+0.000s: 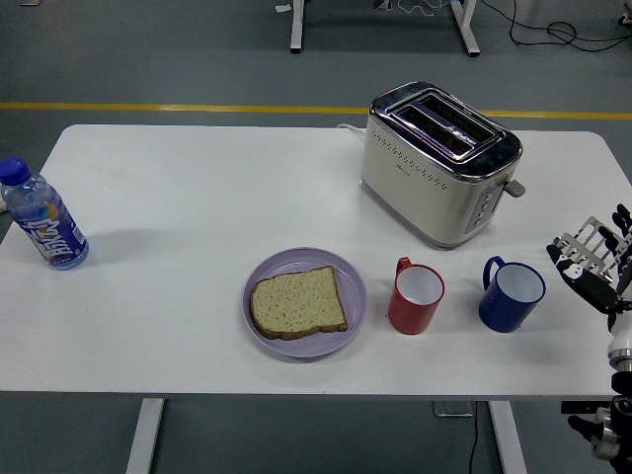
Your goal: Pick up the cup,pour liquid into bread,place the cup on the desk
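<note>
Reaching in from the edge, right hand [595,269] spread, empty; risk: clipping toast rack [591,245] or nudging blue cup [512,294].

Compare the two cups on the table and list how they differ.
The red cup stands next to the purple plate; the blue cup stands further right, nearer the right hand. The red cup is white inside, the blue cup white inside too. Both stand upright, with handles at their upper left, in front of the toaster.

Black right hand [598,267] with white patches; white wrist.
</note>
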### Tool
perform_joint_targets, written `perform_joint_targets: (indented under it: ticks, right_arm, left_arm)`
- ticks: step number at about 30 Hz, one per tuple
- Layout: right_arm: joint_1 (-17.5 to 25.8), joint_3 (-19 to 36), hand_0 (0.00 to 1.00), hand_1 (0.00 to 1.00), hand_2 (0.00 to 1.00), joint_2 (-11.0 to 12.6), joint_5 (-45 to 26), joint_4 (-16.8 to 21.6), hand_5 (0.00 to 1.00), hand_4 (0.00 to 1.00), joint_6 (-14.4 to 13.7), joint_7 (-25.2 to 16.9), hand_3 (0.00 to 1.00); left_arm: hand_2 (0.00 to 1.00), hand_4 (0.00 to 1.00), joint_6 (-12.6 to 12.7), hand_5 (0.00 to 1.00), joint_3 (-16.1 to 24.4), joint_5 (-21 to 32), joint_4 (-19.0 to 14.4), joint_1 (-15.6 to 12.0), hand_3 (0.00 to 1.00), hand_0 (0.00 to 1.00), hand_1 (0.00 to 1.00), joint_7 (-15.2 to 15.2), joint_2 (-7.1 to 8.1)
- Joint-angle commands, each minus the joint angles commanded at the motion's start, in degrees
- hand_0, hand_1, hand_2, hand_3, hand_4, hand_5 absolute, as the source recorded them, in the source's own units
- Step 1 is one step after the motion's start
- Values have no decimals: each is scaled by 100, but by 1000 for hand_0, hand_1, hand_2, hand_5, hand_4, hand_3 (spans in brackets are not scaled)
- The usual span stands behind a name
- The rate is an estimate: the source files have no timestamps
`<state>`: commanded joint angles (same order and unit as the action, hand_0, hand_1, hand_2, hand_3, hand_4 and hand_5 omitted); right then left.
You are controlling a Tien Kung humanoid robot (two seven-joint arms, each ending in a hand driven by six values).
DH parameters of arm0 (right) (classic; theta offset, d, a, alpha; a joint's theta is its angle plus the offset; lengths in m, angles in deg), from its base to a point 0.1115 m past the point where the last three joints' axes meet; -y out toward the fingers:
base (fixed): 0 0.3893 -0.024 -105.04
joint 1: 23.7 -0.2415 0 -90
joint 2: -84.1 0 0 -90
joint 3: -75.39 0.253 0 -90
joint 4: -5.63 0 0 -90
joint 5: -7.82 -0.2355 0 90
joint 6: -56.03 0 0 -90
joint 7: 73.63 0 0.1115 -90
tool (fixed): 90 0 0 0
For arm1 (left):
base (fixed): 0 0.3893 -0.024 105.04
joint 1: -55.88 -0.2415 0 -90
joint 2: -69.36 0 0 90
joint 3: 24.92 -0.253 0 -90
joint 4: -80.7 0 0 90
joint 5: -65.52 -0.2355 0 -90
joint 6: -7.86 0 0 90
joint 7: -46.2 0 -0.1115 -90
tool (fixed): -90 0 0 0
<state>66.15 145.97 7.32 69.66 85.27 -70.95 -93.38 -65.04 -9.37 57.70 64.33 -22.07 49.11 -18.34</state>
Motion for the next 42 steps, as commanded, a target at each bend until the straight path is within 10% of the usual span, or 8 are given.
perform_joint_targets:
  ticks: [42]
  right_arm:
    - [-97,-997,950,845,934,-3,-331,-705,46,998,0,-389,938]
  left_arm:
    - [697,254,-9,998,202,-384,-10,-27,549,684,692,128,3]
